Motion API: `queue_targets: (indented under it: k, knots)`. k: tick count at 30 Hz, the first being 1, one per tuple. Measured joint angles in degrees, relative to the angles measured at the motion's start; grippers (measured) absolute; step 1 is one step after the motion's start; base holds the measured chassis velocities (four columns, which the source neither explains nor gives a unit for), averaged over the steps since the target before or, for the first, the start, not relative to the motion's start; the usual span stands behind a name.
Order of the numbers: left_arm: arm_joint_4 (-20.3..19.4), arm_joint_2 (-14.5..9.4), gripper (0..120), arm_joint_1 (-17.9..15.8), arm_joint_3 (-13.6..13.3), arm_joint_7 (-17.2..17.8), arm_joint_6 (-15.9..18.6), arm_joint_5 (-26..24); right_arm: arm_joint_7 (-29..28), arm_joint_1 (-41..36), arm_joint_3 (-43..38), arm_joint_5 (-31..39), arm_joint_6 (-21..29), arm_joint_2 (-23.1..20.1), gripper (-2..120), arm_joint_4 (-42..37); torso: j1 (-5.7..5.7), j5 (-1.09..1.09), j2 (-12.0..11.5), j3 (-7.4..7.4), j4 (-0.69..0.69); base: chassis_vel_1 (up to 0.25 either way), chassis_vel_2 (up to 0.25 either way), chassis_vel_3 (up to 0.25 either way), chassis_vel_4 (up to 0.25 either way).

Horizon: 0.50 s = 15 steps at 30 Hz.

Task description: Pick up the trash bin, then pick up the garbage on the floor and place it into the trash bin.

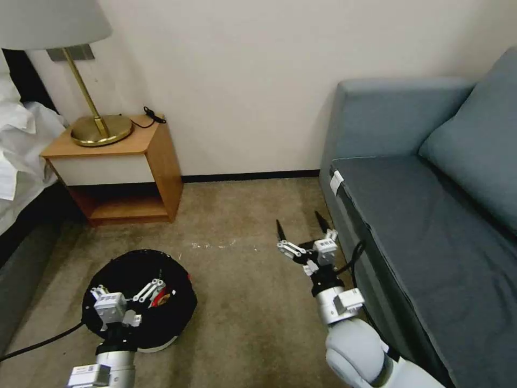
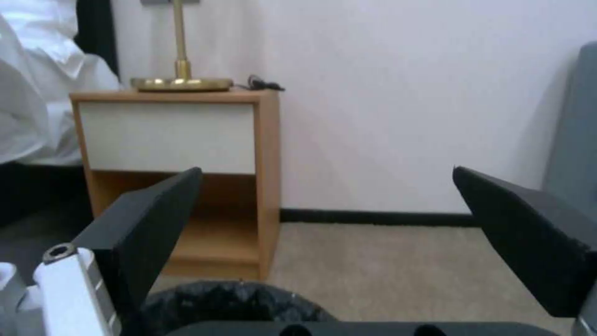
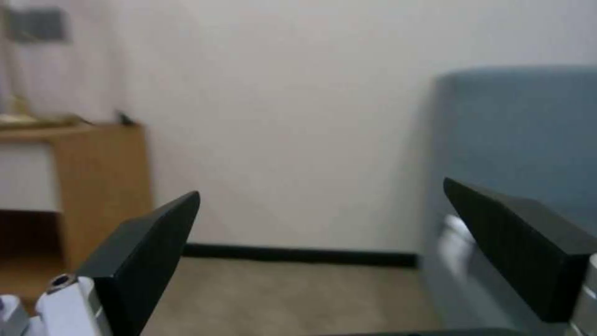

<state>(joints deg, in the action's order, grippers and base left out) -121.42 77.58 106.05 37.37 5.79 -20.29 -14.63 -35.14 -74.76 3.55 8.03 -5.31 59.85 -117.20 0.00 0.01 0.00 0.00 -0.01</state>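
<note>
Item: trash bin (image 1: 177, 315), white with black liner, standing on the carpet (image 1: 242, 302) in front of the nightstand (image 1: 121, 172); a red-and-white packet (image 1: 161, 298) shows inside, so some garbage appears already binned. Left gripper (image 1: 141, 293) hangs over the bin's mouth, jaws apart and holding nothing; right gripper (image 1: 301, 229) hovers beside the sofa (image 1: 431, 215), jaws apart, empty. Visible floor carries some clear, shiny litter; collection is not yet done, and the bin is not lifted.
</note>
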Motion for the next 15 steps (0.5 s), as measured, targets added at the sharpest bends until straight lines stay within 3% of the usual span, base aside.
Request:
queue_targets:
  k: [15]
  knots:
    - [-0.01, -0.35, 100, 0.42, 0.04, 0.53, 1.08, -0.69, -1.67, -2.13, -0.47, -0.67, 1.25, 1.1, 100, -0.6, 0.0, -0.01, 0.0, 0.0, 0.01, 0.0, 0.0, 0.0, 0.0]
